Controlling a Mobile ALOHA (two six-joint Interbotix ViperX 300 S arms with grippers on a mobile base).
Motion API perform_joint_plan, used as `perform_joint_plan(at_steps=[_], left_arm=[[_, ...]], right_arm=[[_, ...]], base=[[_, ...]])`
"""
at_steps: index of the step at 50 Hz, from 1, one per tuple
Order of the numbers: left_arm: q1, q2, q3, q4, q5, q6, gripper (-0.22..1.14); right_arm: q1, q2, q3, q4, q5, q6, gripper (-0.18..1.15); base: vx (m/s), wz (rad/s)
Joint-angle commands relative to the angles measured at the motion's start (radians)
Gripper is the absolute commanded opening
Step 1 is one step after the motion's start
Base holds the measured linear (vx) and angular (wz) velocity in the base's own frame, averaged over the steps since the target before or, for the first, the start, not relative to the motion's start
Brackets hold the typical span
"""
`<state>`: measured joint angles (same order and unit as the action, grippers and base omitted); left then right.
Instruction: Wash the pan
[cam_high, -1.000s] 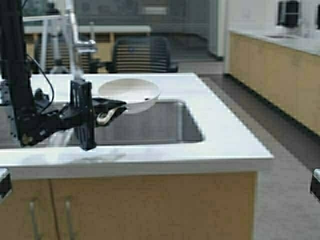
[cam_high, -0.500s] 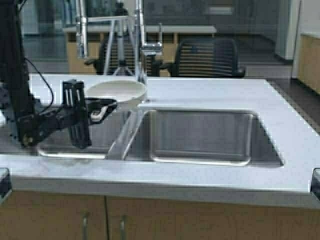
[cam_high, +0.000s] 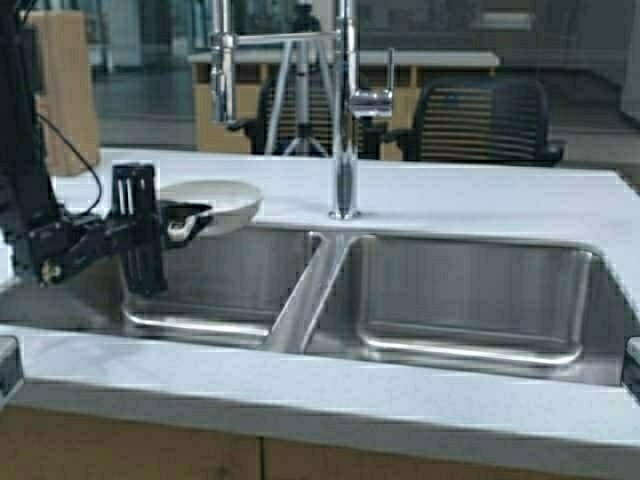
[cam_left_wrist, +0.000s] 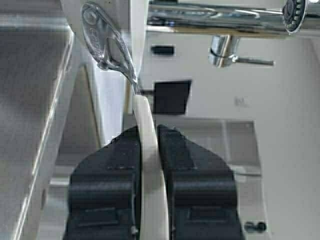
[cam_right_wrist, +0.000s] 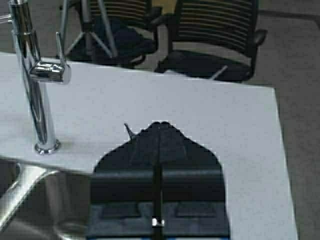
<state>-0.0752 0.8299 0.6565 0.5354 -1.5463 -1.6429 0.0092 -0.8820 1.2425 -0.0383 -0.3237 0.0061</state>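
The small cream pan (cam_high: 215, 200) is held level over the back edge of the left sink basin (cam_high: 240, 275), left of the faucet (cam_high: 345, 120). My left gripper (cam_high: 185, 222) is shut on the pan's pale handle. In the left wrist view the handle (cam_left_wrist: 146, 115) runs between the black fingers of the left gripper (cam_left_wrist: 149, 132), with its metal joint (cam_left_wrist: 107, 45) beyond. My right gripper (cam_right_wrist: 160, 125) is shut and empty above the white counter (cam_right_wrist: 210, 110), to the right of the faucet (cam_right_wrist: 37, 90); only a bit of that arm shows at the right edge of the high view.
The steel sink has two basins with a divider (cam_high: 305, 295); the right basin (cam_high: 470, 290) holds nothing. The tall tap (cam_high: 220, 60) stands to the right of the pan. Black chairs (cam_high: 485, 120) and a tripod stand beyond the counter. White counter (cam_high: 480, 200) surrounds the sink.
The robot has moved: the whole scene has shifted right in the high view, bringing the faucet and both basins into the middle. The left gripper still holds the pan by its handle.
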Motion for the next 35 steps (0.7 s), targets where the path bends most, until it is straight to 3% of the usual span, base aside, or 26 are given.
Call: perform_joint_plan(at_steps=[1, 14, 35], left_arm=[[-0.023, -0.107, 0.087, 0.011, -0.011, 0.009, 0.03], [-0.109, -0.212, 0.247, 0.011, -0.011, 0.043, 0.03], [-0.152, -0.253, 0.353, 0.017, -0.043, 0.078, 0.03]], right_arm=[[0.0, 0.003, -0.012, -0.002, -0.009, 0.003, 0.06], [0.0, 0.008, -0.008, -0.002, -0.009, 0.005, 0.06], [0.0, 0.055, -0.021, -0.002, -0.009, 0.005, 0.06]], base=[[0.13, 0.08], [0.12, 0.08], [0.09, 0.14]])
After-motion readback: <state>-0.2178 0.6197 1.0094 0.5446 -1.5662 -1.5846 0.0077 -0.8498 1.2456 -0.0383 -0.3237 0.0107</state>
